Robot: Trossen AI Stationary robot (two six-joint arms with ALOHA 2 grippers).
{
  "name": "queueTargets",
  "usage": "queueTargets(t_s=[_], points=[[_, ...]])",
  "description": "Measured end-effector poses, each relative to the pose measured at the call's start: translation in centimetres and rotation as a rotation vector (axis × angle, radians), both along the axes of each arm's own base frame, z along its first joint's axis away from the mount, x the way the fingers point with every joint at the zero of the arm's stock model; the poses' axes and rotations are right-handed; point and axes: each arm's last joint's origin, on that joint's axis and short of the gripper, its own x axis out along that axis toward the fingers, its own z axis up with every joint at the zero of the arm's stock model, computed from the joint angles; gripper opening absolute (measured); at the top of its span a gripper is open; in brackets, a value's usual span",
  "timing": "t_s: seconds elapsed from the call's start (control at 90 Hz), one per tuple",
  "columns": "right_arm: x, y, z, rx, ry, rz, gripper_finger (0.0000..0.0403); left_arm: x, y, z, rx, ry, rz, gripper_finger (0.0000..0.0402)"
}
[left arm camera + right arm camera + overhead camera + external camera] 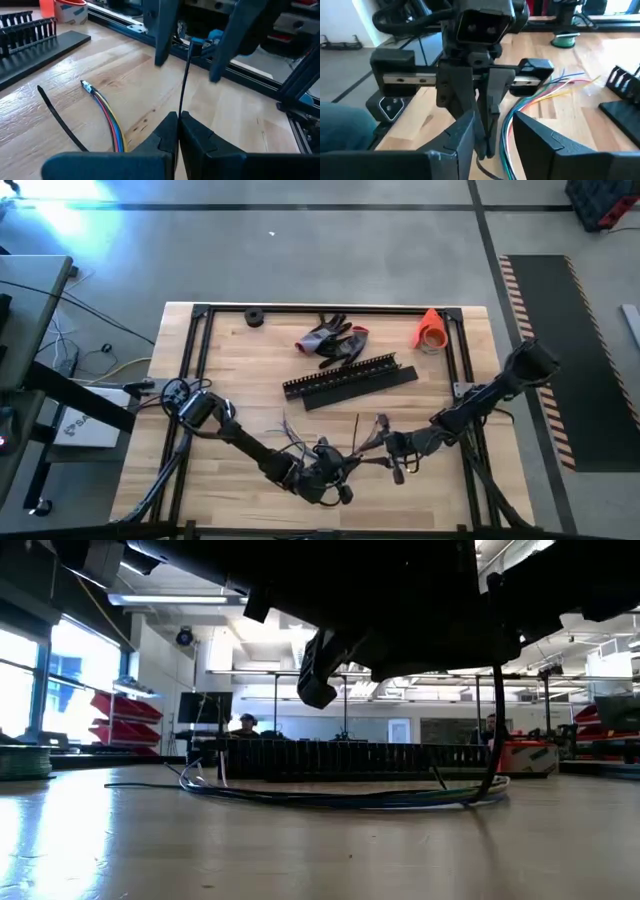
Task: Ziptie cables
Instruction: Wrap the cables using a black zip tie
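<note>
L gripper (pixel 178 131): front-centre of table, fingers clenched on a thin black zip tie (pixel 184 80) that runs straight up toward R arm.
Cables (pixel 107 116): flat on wood just beside L gripper, long axis running away from it.
R gripper (pixel 492 131): fingers parted, facing L gripper, nearly touching.

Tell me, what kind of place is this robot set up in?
Most likely a workshop or robotics lab. The wooden table sits on a bare grey floor with striped hazard tape, red storage bins line a wall in the low view, and a person sits at a desk behind.
</note>
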Motion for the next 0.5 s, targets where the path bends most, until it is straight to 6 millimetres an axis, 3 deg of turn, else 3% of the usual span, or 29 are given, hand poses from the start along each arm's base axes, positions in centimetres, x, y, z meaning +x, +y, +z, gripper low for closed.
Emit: queueTargets(t_s=[0.289,0.5], points=[[0.13,0.08,0.19,0.017,-0.028,-0.002,0.0013,0.0,0.0,0.0,0.0,0.0,0.0,0.0],[0.12,0.11,0.21,0.02,-0.029,0.001,0.0004,-0.11,0.01,0.0,0.036,0.004,0.034,0.0008]])
